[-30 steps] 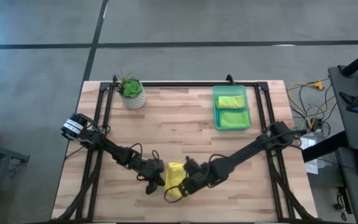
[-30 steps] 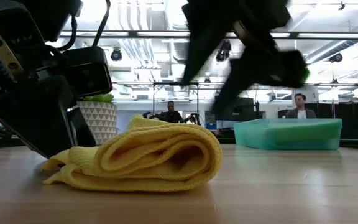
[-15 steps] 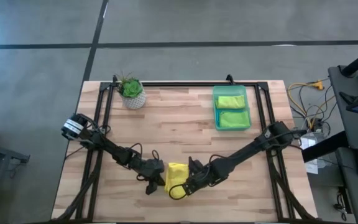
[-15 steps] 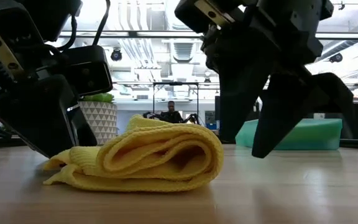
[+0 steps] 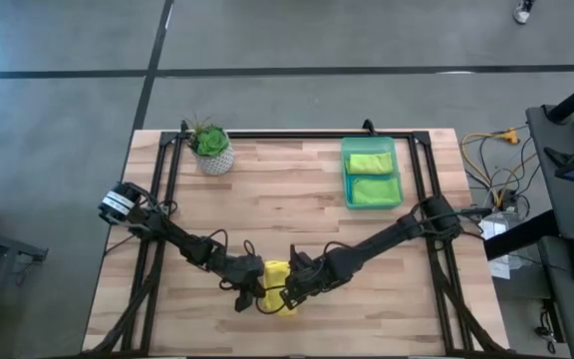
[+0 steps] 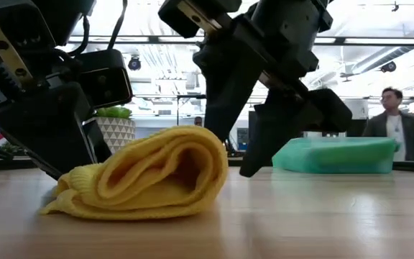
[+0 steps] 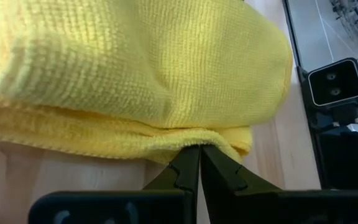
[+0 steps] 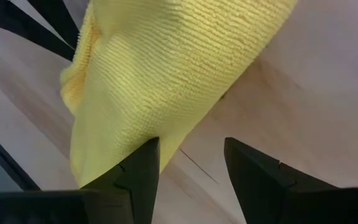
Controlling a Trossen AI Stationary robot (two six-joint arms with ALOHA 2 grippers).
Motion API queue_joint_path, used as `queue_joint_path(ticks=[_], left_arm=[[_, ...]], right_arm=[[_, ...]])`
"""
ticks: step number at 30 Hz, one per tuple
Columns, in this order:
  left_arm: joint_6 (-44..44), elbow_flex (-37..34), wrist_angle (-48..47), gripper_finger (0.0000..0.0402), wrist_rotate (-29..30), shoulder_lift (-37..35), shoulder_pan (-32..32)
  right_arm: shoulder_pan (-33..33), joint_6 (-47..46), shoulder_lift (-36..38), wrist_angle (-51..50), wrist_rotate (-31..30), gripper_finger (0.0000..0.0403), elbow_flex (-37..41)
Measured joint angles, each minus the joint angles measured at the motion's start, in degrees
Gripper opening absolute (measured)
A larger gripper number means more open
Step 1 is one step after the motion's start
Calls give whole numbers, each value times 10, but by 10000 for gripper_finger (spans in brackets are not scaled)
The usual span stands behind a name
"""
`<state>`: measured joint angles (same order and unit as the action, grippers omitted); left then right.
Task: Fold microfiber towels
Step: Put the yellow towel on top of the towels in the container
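Observation:
A bright yellow towel (image 5: 277, 279) lies as a rolled-over bundle (image 6: 146, 180) near the table's front edge, resting on its lower layers. At its left end sits my left gripper (image 5: 255, 290), shut at the bundle's bottom edge. My right gripper (image 5: 289, 293) stands open at the bundle's right side, slanting down, with one finger against the cloth and bare table between its fingers (image 8: 191, 144). Two lime green towels (image 5: 371, 176) lie folded in the green bin. My left gripper pinches the bundle's bottom edge (image 7: 194, 142) between its two fingertips, coming in low and slanting down from the table's left; the overhanging cloth hides how many layers. That edge lies on the table. My right gripper pushes the bundle's rounded fold (image 8: 135, 124) with the outer side of one finger (image 8: 143, 163), slanting down from the right; the other finger (image 8: 247, 168) is clear of it.
The translucent green bin (image 5: 348, 175) stands at the back right and a potted plant (image 5: 211, 148) at the back left. Black frame rails (image 5: 297, 135) run along the table's back and sides. A person (image 6: 389, 115) shows in the room beyond.
My right gripper has come down and toward the table's left, up against the yellow towel. The bundle's right fold has been pushed left toward my left gripper, so the bundle is narrower and taller; its left end has stayed put.

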<state>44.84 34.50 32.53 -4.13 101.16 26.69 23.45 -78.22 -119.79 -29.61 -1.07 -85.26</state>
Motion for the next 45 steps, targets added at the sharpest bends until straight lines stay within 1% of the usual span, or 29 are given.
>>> queue_joint_path(ticks=[5, 12, 17, 20, 23, 26, 33, 36, 39, 45], left_arm=[[0, 0, 0, 0, 0, 0, -1], [7, 2, 3, 0, 4, -53, 9], [75, 2, -1, 0, 10, -64, 9], [130, 1, -1, 0, 10, -55, 9], [163, 0, -1, 1, 0, -45, 9], [205, 0, 0, 21, -1, -38, 9], [249, 0, -3, 119, 0, -22, 8], [263, -1, -1, 148, 0, -19, 8], [265, -1, 0, 158, 7, -14, 8], [281, 0, -19, 159, 38, 0, 9]], right_arm=[[0, 6, 0, -7, 0, 175, -1], [0, 5, 0, -6, 0, 175, -1], [0, 6, 0, -6, 0, 175, 0], [-1, 7, 0, -6, 0, 175, 0], [-1, 7, 1, -5, 0, 175, 0], [-1, 7, 1, -4, 0, 176, 0], [-1, 7, 1, 1, 0, 176, -4], [3, 8, 9, 2, -5, 176, -4], [11, 9, 24, 21, -35, 176, 2], [13, -25, 26, 93, -53, 176, 38]])
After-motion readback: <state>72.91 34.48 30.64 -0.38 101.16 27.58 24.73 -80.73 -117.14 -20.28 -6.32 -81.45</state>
